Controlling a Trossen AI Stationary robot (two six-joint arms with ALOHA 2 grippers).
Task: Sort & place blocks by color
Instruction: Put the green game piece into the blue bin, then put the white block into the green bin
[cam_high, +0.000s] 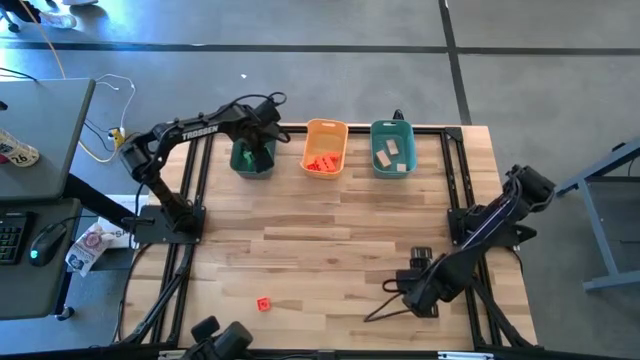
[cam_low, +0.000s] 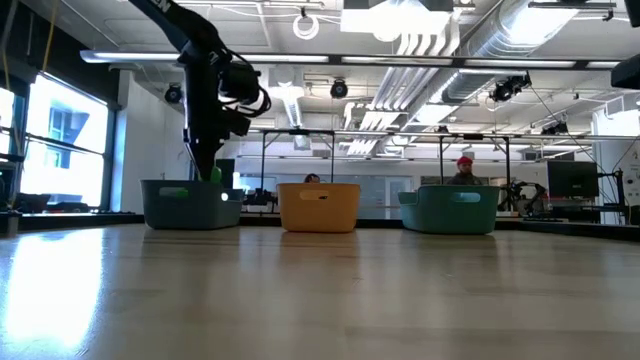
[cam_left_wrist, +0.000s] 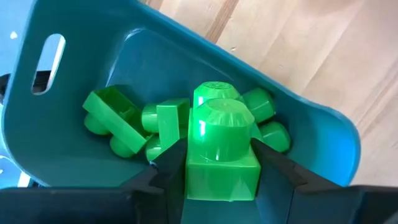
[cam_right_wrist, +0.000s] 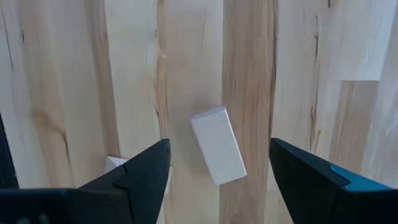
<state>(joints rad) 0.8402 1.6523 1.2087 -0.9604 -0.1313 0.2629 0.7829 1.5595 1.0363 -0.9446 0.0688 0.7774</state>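
From above, the left gripper (cam_high: 252, 150) hangs over the teal bin (cam_high: 236, 165); a red block (cam_high: 263, 304) lies alone on the worktop (cam_high: 330, 230).

Left wrist: jaws clamp a green block (cam_left_wrist: 222, 155) above the others; releasing off-centre could bounce it out.

Right wrist: the right gripper (cam_right_wrist: 217, 167) has jaws wide apart, empty, over a pale block (cam_right_wrist: 217, 154); its tilt risks a skewed grasp.

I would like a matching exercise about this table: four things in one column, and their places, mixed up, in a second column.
Things:
1. green block
2. red block
3. pale block
4. red blocks

Places:
A. in the orange bin
B. alone on the table, near its front edge
C. held in the left claw over the teal bin
D. on the table below the open right claw

Pairs: 1-C, 2-B, 3-D, 4-A
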